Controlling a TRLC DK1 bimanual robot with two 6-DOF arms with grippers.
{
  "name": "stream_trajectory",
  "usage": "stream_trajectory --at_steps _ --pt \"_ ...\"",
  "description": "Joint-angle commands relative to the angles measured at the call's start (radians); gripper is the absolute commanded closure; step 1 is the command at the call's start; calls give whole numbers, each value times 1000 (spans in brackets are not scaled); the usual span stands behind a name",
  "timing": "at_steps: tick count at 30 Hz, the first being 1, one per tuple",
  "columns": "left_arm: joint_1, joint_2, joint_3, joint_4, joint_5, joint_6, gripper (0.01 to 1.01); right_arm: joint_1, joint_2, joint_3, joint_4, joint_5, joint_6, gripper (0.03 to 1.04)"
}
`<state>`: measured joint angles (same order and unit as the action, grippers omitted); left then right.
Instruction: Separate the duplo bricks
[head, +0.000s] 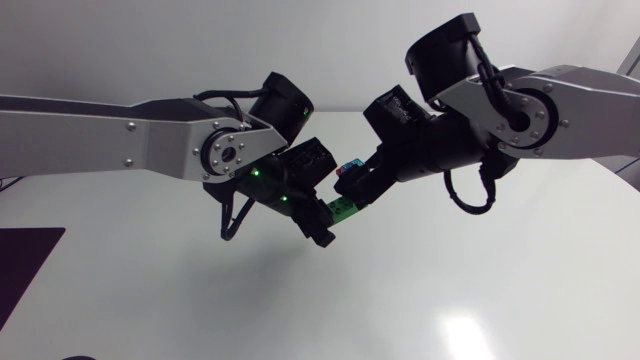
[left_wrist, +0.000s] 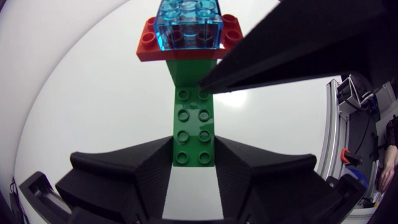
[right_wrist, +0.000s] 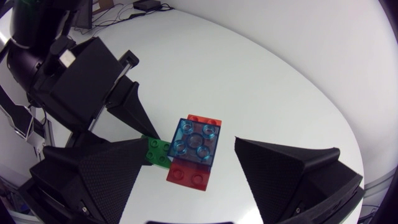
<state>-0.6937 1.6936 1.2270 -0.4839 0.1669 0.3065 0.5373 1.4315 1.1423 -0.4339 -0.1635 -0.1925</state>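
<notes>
Up over the bench (head: 500, 280), the light, rigid green brick (left_wrist: 194, 130) is pinched at one end by the left hand (left_wrist: 194, 168), the right hand (right_wrist: 191, 144) spread about the red brick (left_wrist: 149, 43) and blue brick (left_wrist: 189, 25) on its far end, whose slick flat sides I would clamp

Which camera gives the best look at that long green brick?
The left wrist view: the green brick lies full length, studs showing, clamped in the left end effector. The head view shows only a small green patch; the right wrist view only a corner poking out beside the blue brick.
</notes>
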Motion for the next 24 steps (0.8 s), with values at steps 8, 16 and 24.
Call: stream_trajectory --at_steps 8,16,24 --pt "-9 -29 46 -21 -13 -44 751 6 21 -47 40 38 24 70" --pt "-9 -51 54 -27 -17 -52 751 4 23 -70 43 39 28 107" --pt "-20 -64 49 -32 -15 -56 751 10 33 -76 50 56 28 218"
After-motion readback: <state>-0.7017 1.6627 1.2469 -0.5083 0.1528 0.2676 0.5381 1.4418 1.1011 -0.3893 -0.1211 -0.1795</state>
